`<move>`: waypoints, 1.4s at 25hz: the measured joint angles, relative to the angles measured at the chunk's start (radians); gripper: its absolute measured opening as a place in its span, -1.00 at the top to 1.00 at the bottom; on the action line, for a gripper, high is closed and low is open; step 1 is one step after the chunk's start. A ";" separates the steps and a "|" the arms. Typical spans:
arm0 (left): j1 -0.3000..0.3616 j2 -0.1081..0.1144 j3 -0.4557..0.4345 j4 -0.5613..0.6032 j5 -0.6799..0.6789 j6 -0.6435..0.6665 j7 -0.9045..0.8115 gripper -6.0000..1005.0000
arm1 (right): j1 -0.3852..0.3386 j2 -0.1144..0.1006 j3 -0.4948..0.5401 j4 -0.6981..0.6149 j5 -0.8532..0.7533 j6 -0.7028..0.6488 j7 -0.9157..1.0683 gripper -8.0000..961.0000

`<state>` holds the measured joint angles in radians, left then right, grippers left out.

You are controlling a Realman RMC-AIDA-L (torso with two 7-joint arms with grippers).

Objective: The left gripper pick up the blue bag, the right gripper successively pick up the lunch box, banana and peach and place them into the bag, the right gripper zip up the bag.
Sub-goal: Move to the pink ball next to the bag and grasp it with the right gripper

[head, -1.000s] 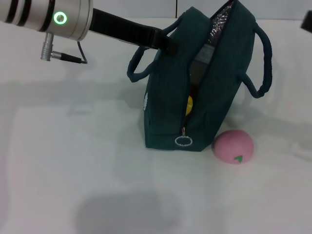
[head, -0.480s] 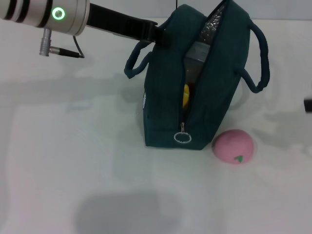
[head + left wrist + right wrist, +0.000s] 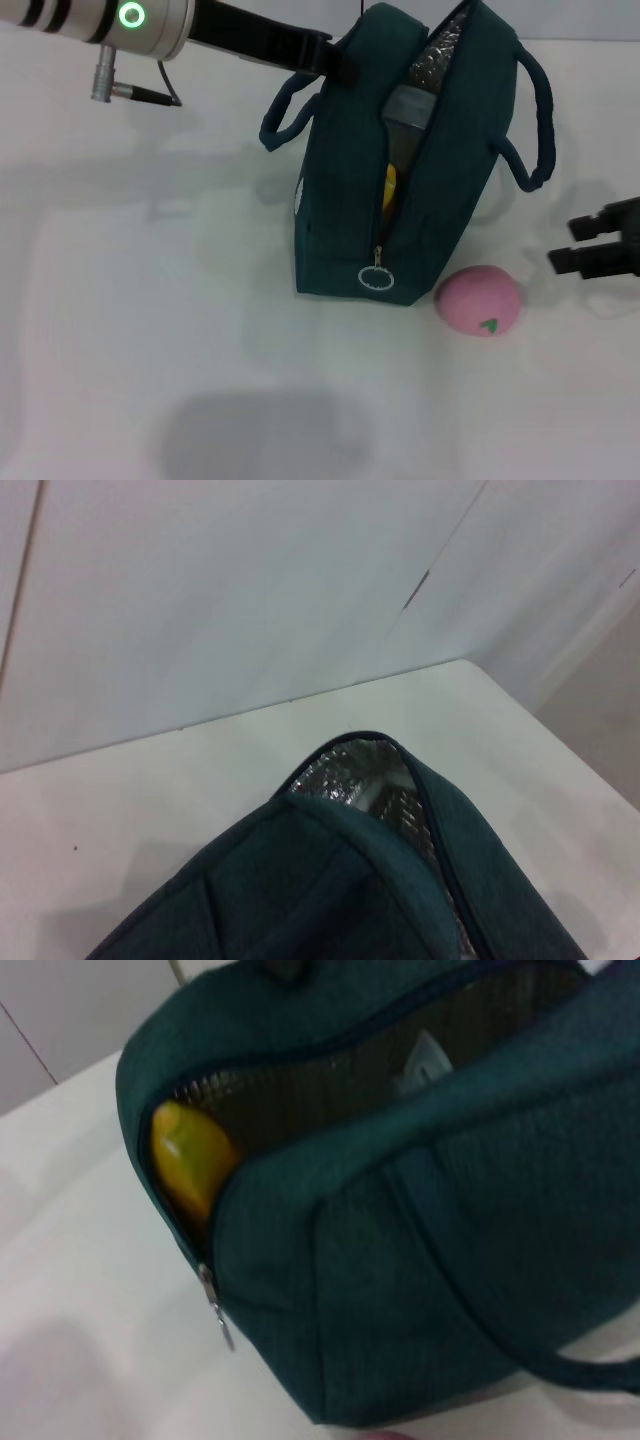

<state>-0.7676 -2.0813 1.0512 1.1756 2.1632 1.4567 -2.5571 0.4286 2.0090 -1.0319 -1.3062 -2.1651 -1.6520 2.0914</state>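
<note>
The blue bag stands on the table with its zipper open, held at its top by my left gripper, which is shut on it. Inside the opening I see the yellow banana and, higher up, the clear lunch box. The zipper's ring pull hangs low on the bag's near end. Just right of the bag's base, the pink peach lies on the table. My right gripper is open and holds nothing, to the right of the peach. The right wrist view shows the bag and the banana.
The white table stretches to the left and in front of the bag. A loop handle sticks out on the bag's right side, toward the right gripper. The left wrist view shows the bag's foil lining and a white wall behind.
My right gripper has come down from the upper right edge to a spot beside the peach. The bag has shifted slightly in the left gripper's hold.
</note>
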 joint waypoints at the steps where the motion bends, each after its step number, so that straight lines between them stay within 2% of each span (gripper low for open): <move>1: -0.003 0.000 0.000 -0.001 0.000 -0.002 0.000 0.80 | 0.018 0.000 0.000 0.014 -0.012 -0.004 0.021 -0.12; 7: -0.001 0.001 0.000 -0.002 0.000 -0.004 0.000 0.80 | 0.135 0.002 -0.007 0.118 -0.100 -0.013 0.111 -0.11; 14: -0.004 0.004 0.000 -0.002 0.000 -0.007 0.000 0.80 | 0.200 0.002 -0.060 0.160 -0.173 -0.014 0.191 -0.10; 24: -0.004 0.004 0.000 -0.002 -0.001 -0.007 0.002 0.80 | 0.258 0.005 -0.117 0.266 -0.185 0.038 0.199 -0.08; 29: -0.002 0.004 0.000 -0.002 -0.001 -0.008 0.006 0.80 | 0.262 0.005 -0.182 0.286 -0.186 0.082 0.199 -0.07; 34: -0.001 0.004 0.000 -0.002 -0.001 -0.009 0.006 0.80 | 0.265 0.005 -0.198 0.297 -0.186 0.098 0.199 -0.07; 35: -0.001 0.004 0.000 -0.002 -0.001 -0.009 0.006 0.80 | 0.265 0.005 -0.198 0.300 -0.186 0.098 0.198 0.02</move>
<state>-0.7681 -2.0769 1.0507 1.1734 2.1627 1.4480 -2.5510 0.6939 2.0144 -1.2302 -1.0059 -2.3515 -1.5537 2.2892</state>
